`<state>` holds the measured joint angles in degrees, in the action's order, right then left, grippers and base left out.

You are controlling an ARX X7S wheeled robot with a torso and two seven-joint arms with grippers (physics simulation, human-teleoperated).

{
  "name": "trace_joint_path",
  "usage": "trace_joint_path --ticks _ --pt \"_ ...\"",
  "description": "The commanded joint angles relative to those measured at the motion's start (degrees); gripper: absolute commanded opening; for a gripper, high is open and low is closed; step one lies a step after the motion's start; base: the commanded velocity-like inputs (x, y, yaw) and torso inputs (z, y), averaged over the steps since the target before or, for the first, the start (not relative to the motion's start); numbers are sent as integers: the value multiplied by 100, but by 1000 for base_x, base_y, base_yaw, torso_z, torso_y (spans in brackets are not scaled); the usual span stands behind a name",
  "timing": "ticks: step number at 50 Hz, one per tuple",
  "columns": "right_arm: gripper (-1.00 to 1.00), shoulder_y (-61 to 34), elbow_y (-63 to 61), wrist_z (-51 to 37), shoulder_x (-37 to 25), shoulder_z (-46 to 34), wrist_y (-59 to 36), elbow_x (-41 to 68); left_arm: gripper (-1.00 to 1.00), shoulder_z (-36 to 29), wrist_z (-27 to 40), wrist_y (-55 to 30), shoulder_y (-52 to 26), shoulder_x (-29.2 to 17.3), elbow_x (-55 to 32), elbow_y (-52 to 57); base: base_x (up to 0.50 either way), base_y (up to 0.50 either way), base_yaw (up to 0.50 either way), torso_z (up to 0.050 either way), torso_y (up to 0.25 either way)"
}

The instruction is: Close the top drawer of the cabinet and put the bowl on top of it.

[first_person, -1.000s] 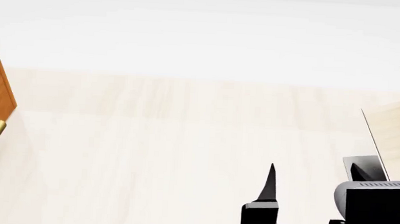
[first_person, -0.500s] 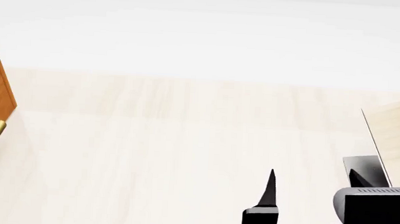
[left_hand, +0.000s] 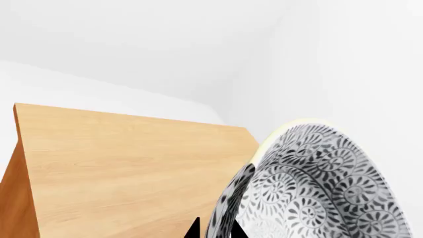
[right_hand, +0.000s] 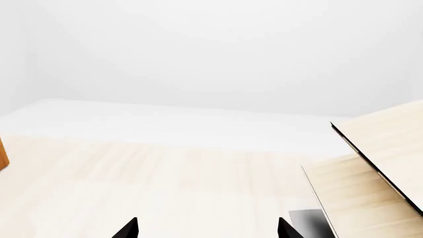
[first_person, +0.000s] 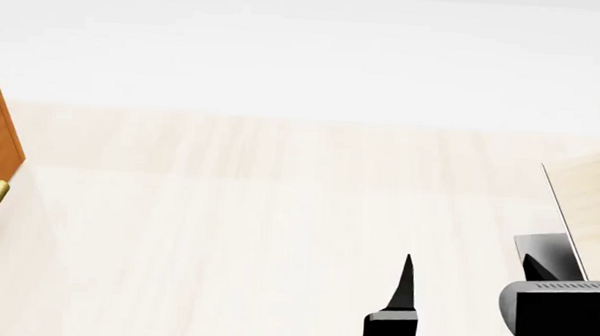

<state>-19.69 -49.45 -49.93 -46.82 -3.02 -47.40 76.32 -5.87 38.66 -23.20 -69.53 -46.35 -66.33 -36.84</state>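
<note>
The left gripper pinched the rim of the white, grey-floral round bowl, held tilted above the reddish-brown wooden cabinet. It needed levelling, then lowering well inside the top's edges before release. The right gripper hung spread apart, holding nothing.

Black pointed fingers; black right arm housing, grey-edged.
</note>
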Motion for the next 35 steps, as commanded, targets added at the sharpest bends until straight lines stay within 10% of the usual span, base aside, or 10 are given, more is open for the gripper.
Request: trace_joint_path --ticks 1,35 --pt "100 -40 16 -31 -20 -19 -7 46 -100 48 34 133 181 14 48 89 0 0 0 0 0" --pt "100 -150 213 132 136 -286 -11 -214 -100 205 356 58 668 -72 -104 484 0 0 0 0 0"
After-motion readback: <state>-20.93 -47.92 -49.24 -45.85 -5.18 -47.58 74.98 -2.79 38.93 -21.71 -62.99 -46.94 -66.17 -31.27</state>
